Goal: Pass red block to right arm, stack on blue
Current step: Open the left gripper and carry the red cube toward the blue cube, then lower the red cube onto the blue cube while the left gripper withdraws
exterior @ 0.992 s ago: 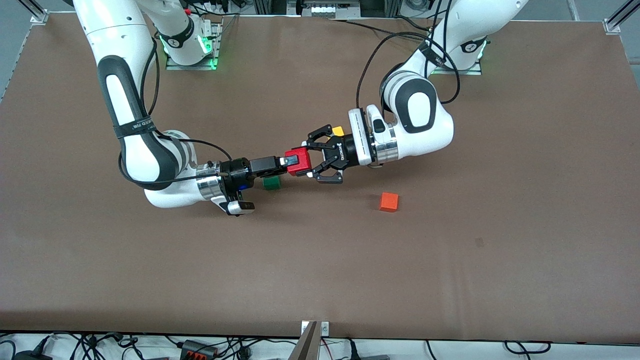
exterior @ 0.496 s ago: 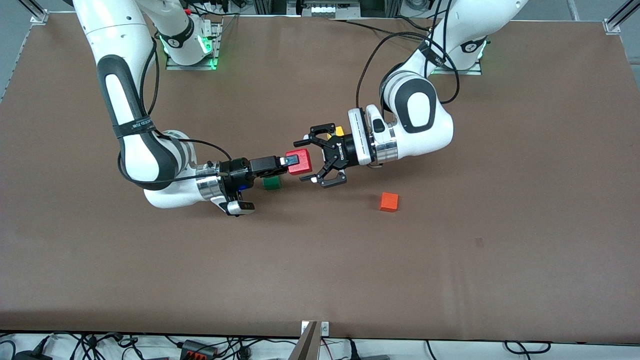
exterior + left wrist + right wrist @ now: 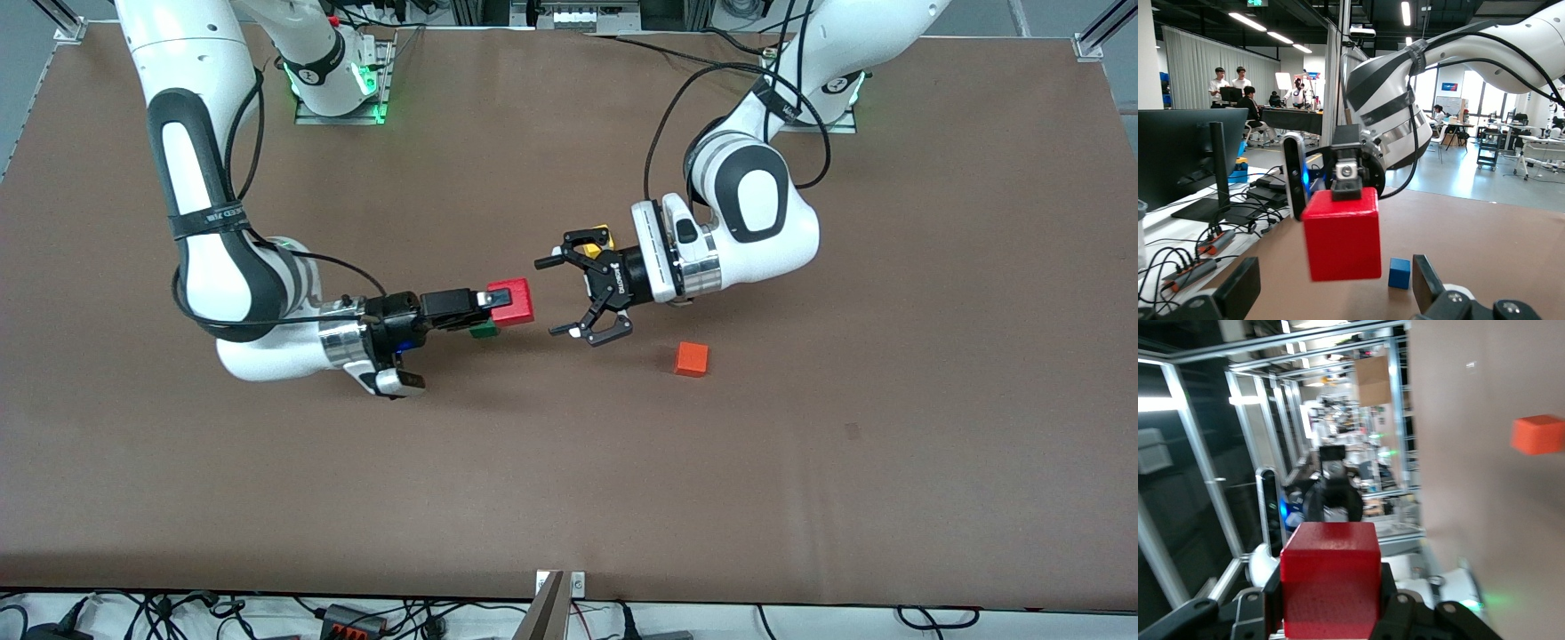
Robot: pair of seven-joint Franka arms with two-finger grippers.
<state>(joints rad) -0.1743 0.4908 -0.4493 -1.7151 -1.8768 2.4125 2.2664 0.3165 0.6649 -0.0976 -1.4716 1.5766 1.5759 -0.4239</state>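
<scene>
The red block (image 3: 512,302) hangs in the air over the table's middle, with my right gripper (image 3: 499,302) shut on it. The right wrist view shows the red block (image 3: 1330,577) filling the gap between the right gripper's (image 3: 1330,603) fingers. My left gripper (image 3: 548,298) is open, a short gap away from the block and no longer touching it. In the left wrist view the red block (image 3: 1341,233) floats ahead of the open left gripper (image 3: 1335,288). The blue cube (image 3: 1399,273) sits on the table below it. The front view hides the blue cube under my right arm.
A green cube (image 3: 484,331) lies partly under the held block. A yellow cube (image 3: 599,236) peeks out by the left gripper. An orange cube (image 3: 692,358) lies nearer the front camera, toward the left arm's end, and the orange cube (image 3: 1538,435) also shows in the right wrist view.
The left gripper opened, let go of the red block and backed off a little. The right arm drew back toward its own end with the block.
</scene>
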